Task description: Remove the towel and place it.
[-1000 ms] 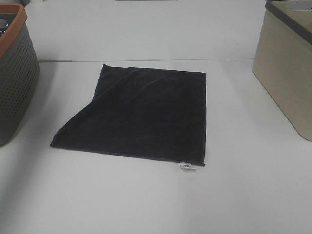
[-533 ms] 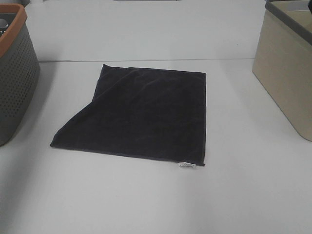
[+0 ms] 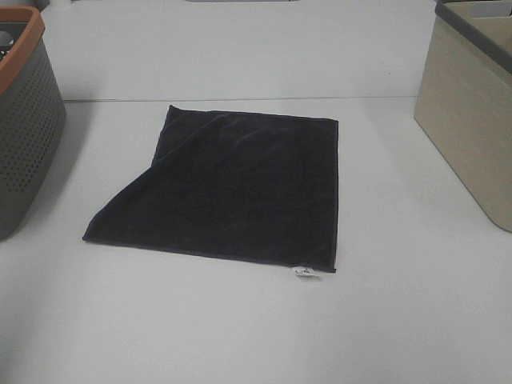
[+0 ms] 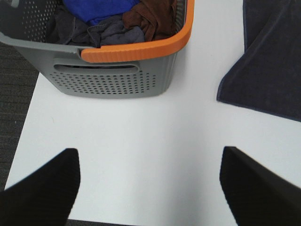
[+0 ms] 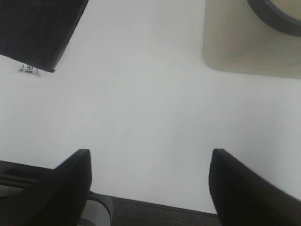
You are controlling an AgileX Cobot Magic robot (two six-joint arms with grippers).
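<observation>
The towel (image 3: 228,188) lies flat at the centre of the white counter (image 3: 240,328), a dark navy, soft, napped cloth with stitched hems. It is roughly rectangular, but its edge at 9 o'clock is folded in, so that side runs on a slant. Its long axis runs from 3 to 9 o'clock in the high view, leaning slightly toward 8, and a small white tag (image 3: 306,274) sticks out at the corner near 5 o'clock.

At 9 o'clock stands a grey perforated plastic basket (image 3: 24,136) with an orange rim, holding crumpled blue, brown and grey cloths (image 4: 113,21). At 3 o'clock stands a beige bin (image 3: 472,136) with a dark rim and smooth walls.

The left fingers (image 4: 40,190) stand wide apart over bare counter, the towel's corner well off toward 1 o'clock from them. The right fingers (image 5: 244,188) are spread wide too, holding nothing, with the tagged corner away at 10 o'clock.
</observation>
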